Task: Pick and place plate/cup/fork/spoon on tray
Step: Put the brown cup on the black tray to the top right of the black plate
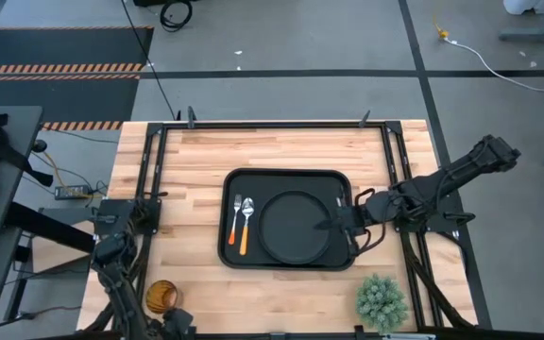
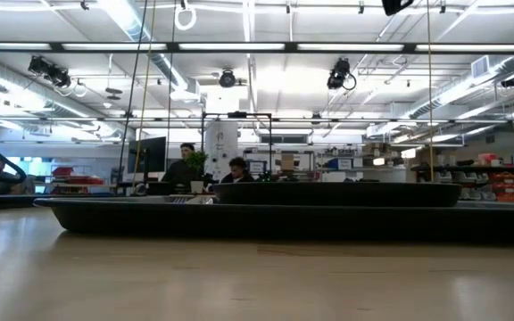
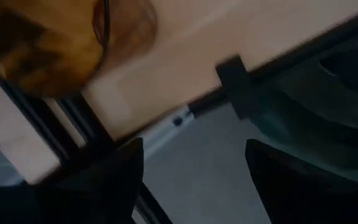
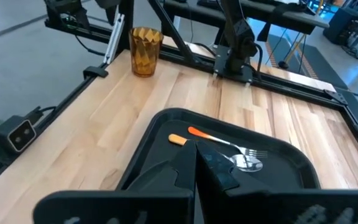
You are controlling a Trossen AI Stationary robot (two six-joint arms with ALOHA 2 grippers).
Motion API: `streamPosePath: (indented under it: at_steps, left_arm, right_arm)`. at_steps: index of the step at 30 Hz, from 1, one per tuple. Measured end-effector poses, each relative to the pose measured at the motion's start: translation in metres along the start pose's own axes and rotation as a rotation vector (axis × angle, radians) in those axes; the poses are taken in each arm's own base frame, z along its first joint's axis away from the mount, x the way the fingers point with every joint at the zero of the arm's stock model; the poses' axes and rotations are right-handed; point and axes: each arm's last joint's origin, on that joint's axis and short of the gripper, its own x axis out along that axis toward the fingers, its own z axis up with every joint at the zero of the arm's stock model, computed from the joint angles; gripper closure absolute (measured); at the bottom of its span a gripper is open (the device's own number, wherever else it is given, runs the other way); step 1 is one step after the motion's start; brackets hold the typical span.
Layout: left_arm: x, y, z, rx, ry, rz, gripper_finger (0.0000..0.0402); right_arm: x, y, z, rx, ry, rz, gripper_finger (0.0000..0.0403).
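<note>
The black tray (image 1: 227, 247) lies mid-table. The round black plate (image 1: 291, 229) lies flat in its right part and shows level in the low view (image 2: 328, 193). The fork (image 4: 254, 151) and the spoon (image 4: 247, 164) lie side by side in the tray's left part. The amber cup (image 1: 161, 297) stands upright on the table near the near left corner. My right gripper (image 1: 331, 226) is shut over the plate's right rim, and I see nothing between its fingers (image 4: 211, 163). My left gripper (image 3: 194, 180) is open and empty beside the cup (image 3: 39, 43).
A green spiky plant (image 1: 382, 300) stands near the table's near right corner. A black frame rail (image 1: 281, 124) runs along the table's edges. Bare wood lies between the cup and the tray. People sit in the room beyond the table (image 2: 186, 165).
</note>
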Motion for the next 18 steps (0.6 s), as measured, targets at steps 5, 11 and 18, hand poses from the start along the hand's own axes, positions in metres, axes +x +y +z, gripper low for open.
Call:
streamPosePath:
  at_steps: [5, 11, 18]
  left_arm:
    - [-0.011, 0.014, 0.016, 0.036, -0.04, -0.019, 0.0116]
    - [-0.026, 0.048, 0.038, 0.013, -0.08, -0.031, 0.0116]
    - [-0.004, 0.066, 0.054, -0.013, -0.062, 0.017, 0.0116]
  right_arm:
    - [0.006, -0.001, -0.002, 0.001, 0.011, -0.009, 0.0392]
    - [0.007, -0.001, -0.002, 0.002, 0.012, -0.009, 0.0392]
    - [0.007, -0.001, -0.004, 0.005, 0.033, -0.006, 0.0392]
